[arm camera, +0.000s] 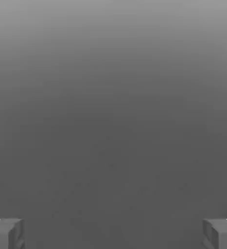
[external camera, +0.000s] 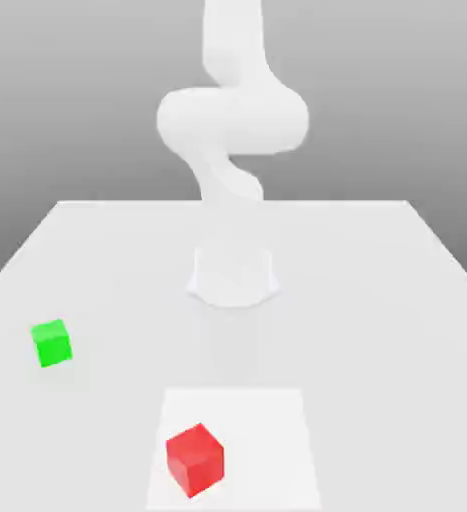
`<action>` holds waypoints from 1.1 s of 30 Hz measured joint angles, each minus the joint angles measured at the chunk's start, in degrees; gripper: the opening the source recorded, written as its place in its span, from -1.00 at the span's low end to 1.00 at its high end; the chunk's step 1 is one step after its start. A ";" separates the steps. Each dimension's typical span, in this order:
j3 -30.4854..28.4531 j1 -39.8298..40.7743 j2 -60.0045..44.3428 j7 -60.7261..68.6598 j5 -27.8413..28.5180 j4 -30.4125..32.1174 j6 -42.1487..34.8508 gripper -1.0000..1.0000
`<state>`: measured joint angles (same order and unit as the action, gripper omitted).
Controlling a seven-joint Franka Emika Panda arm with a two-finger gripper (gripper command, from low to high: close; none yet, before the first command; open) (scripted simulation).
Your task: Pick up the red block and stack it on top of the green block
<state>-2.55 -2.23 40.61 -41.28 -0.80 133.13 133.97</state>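
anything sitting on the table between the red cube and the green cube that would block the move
Nothing visible does. The small bright red cube lies on a paler square patch near the front of the white table; the small bright green cube stands apart toward the exterior view's left, with bare tabletop between them.

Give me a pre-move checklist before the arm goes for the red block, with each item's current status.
1. Red block free to grasp: ok. It sits alone on the lighter square patch, nothing touching it.
2. Green block top free for stacking: ok. Nothing rests on it.
3. Blocks apart: ok. The green block lies toward the exterior view's left, well separate from the red one.
4. Hand open: ok. The fingers stand wide apart with nothing between them.
5. Hand lined up over the red block: not ok. The hand view faces grey background, no block between the fingers.
6. Path across the table: ok. Only the arm's base stands on it, behind both blocks.
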 joint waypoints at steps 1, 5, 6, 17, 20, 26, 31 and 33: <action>-1.05 -0.89 -2.26 2.03 -0.42 0.58 0.93 0.00; -4.62 -3.77 -10.76 9.89 -2.35 2.74 4.42 0.00; -5.43 -4.43 -12.85 11.84 -2.84 3.28 5.28 0.00; -10.40 -7.82 -35.81 32.71 -7.67 9.11 14.68 0.00; -10.63 -7.49 -41.82 37.36 -7.50 10.75 17.38 0.00; -9.64 -5.63 -53.52 43.41 -6.66 12.39 24.37 0.00; -5.98 -2.65 -60.85 46.11 -9.99 11.34 30.32 -1.00; -5.98 -2.64 -60.85 46.09 -9.97 11.34 30.27 -1.00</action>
<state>-8.53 -4.87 -20.24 4.81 -10.77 144.47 164.24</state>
